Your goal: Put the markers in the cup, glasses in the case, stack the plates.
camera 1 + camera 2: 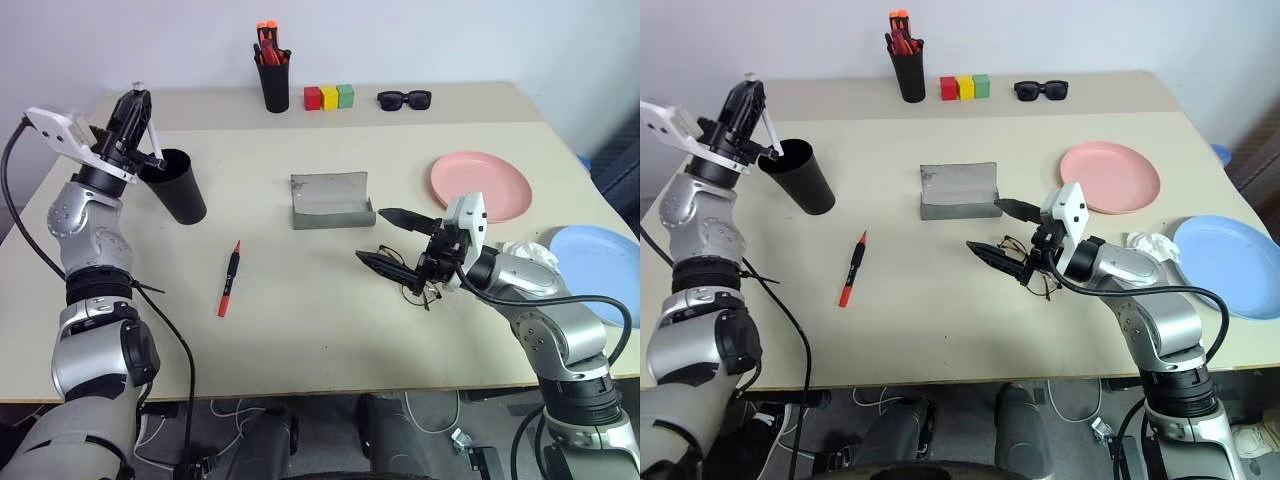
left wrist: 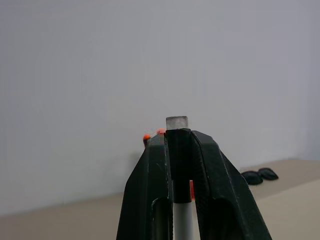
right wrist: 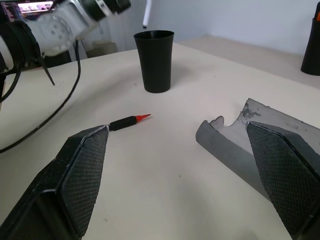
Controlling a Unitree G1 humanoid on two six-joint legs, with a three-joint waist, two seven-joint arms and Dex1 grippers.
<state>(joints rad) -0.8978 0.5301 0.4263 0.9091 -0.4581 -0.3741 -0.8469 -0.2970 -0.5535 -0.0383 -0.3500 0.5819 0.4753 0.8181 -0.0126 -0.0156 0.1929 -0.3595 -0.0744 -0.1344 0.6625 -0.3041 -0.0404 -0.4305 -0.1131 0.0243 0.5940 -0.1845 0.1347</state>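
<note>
My left gripper [image 1: 138,103] is shut on a slim white marker [image 1: 152,130], which slants down over the rim of the wide black cup [image 1: 180,186] at the table's left. In the left wrist view the fingers [image 2: 152,190] clamp its white barrel [image 2: 182,220]. A red marker [image 1: 230,278] with a black end lies flat on the table in front of the cup. My right gripper [image 1: 375,235] stands open just over the thin wire glasses [image 1: 416,291], in front of the open grey case [image 1: 330,200]. The pink plate [image 1: 480,185] and the blue plate [image 1: 600,262] lie apart at the right.
At the back edge stand a narrow black pen pot [image 1: 273,78] with red pens, red, yellow and green blocks [image 1: 329,97], and black sunglasses [image 1: 404,99]. A crumpled white wad [image 1: 527,250] lies between my right arm and the blue plate.
</note>
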